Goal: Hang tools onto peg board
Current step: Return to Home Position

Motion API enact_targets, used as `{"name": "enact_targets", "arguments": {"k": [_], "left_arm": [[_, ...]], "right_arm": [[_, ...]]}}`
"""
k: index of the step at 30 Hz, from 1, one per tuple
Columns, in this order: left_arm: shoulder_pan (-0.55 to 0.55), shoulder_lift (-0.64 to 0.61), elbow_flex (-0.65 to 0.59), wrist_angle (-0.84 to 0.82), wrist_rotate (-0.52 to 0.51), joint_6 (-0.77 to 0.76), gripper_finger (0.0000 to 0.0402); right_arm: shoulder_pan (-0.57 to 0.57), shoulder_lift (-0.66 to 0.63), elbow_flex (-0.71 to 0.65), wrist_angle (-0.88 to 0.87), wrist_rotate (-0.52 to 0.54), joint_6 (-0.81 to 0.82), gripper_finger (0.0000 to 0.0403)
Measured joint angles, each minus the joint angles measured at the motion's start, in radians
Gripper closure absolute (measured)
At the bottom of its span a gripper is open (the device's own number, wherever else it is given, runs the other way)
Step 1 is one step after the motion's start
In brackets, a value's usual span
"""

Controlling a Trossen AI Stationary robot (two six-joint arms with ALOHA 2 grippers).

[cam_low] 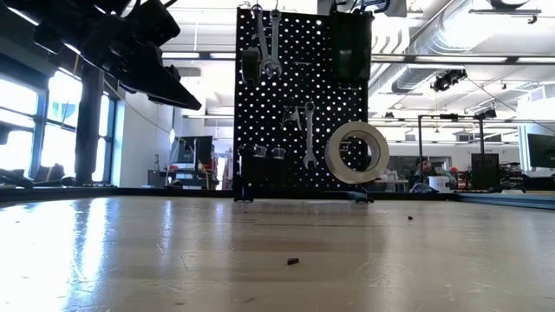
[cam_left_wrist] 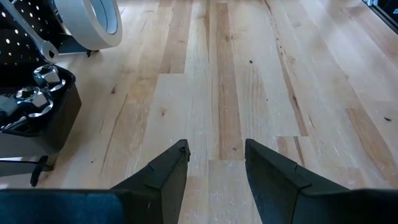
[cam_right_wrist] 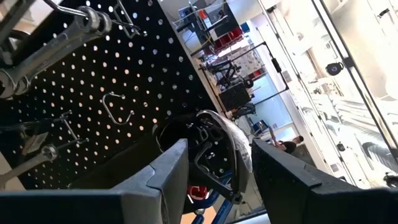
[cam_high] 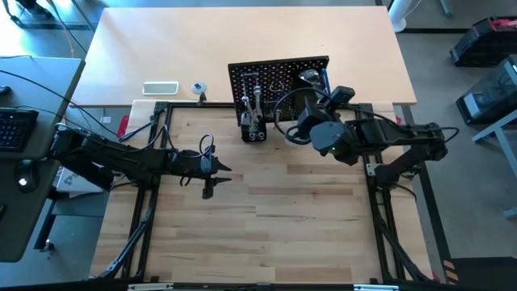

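The black peg board (cam_high: 279,81) stands upright at the table's far side. Two silver wrenches (cam_low: 264,48) hang from hooks near its top. A small wrench (cam_low: 308,130) and the pale tape roll (cam_low: 357,152) hang lower, and a black bin (cam_low: 260,160) holds more tools. My right gripper (cam_right_wrist: 214,165) is high up at the board's top right (cam_high: 315,90), fingers apart. A dark, shiny-topped tool (cam_right_wrist: 214,146) shows in the gap at its fingertips. My left gripper (cam_left_wrist: 214,165) hovers open over bare table (cam_high: 216,174) with nothing between its fingers. My right gripper points almost level at the peg board's face from the near side. The dark tool's curved upper part (cam_right_wrist: 205,134) shows at and beyond its spread fingertips. Whether the fingers touch the tool I cannot tell.
Left of the peg board, on the pale far table, lie a white flat device (cam_high: 160,87) and a small object (cam_high: 198,87). The wooden table top (cam_high: 283,218) stretches out in front of the board. A small dark speck (cam_low: 293,260) lies on it near the low camera.
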Motion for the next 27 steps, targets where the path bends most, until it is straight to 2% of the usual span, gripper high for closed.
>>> {"name": "enact_targets", "arguments": {"k": [23,27], "left_arm": [[0.000,0.000,0.000,-0.014,0.000,-0.018,0.0250],[0.000,0.000,0.000,-0.015,0.000,-0.018,0.0250]], "right_arm": [[0.159,0.000,0.000,0.000,-0.001,0.080,0.0235],[0.201,0.000,0.000,0.000,0.030,0.081,0.0235]]}}
